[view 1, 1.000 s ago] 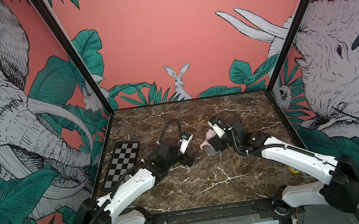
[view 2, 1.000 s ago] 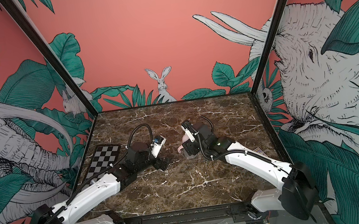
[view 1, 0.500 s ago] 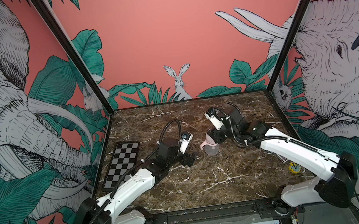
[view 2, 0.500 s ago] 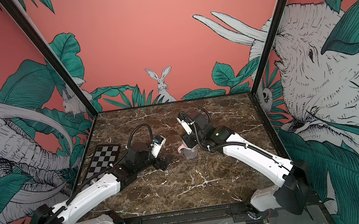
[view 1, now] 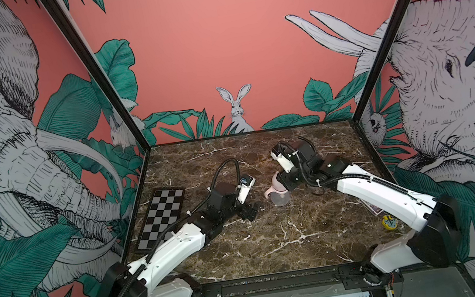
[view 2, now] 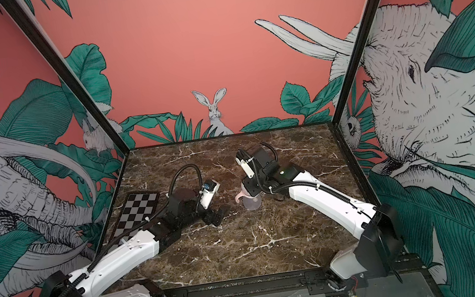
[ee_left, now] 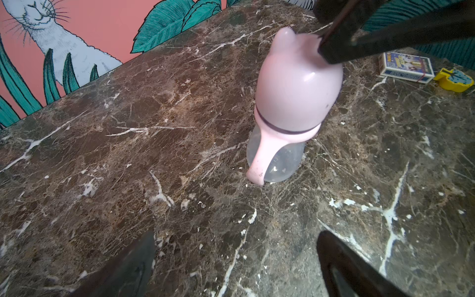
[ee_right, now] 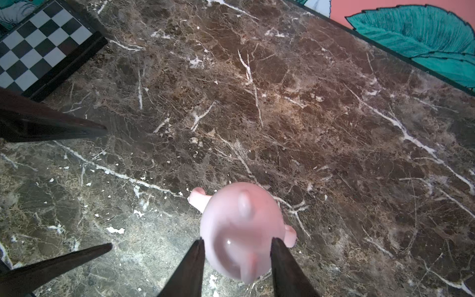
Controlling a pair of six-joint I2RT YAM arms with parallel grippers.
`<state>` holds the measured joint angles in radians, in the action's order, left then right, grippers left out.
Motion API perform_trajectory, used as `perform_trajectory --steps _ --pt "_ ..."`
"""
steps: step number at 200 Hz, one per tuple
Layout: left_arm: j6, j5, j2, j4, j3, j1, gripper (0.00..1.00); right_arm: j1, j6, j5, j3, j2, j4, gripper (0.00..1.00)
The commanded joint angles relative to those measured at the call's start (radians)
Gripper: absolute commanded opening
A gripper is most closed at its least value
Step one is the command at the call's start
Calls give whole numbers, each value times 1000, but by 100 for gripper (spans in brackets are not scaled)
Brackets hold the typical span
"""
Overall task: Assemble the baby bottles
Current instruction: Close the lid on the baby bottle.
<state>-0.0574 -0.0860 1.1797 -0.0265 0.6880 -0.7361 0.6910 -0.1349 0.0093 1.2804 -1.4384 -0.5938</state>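
A small baby bottle (view 1: 279, 193) stands upright on the brown marble bench (view 1: 276, 245), well apart from the black-and-white checkerboard (view 1: 163, 213) that lies flat by the bench's side edge. The bottle is put together. A clear plastic body (ee_left: 285, 164) forms the base, and a pink ring with 2 curved handles (ee_left: 259, 151) sits around the neck. On top is a pink dome cap with 2 small ears (ee_left: 298, 95), and a thin dark line shows between cap and ring. The right hand (ee_right: 236, 240) is over the bottle and grips the dome cap, its 2 black fingertips (ee_right: 198, 248) pressed to opposite sides. The left hand (ee_left: 236, 235) sits low between the checkerboard and the bottle, jaws spread wide, holding nothing and clear of the bottle. Farther from the checkerboard than the bottle lie a small printed card box (ee_left: 406, 67) and a yellow clock-shaped piece (ee_left: 455, 79), just beside each other.
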Motion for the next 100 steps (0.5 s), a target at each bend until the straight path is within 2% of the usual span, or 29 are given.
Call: perform_trajectory --steps 1,54,100 --pt "-12 -1 -17 10 24 7 100 -13 -12 -30 25 -25 -26 42" --pt "-13 2 -20 11 21 7 100 -44 -40 -73 9 -15 -14 38" --pt "-14 0 -17 10 21 7 99 -48 -36 -63 -3 10 -23 35"
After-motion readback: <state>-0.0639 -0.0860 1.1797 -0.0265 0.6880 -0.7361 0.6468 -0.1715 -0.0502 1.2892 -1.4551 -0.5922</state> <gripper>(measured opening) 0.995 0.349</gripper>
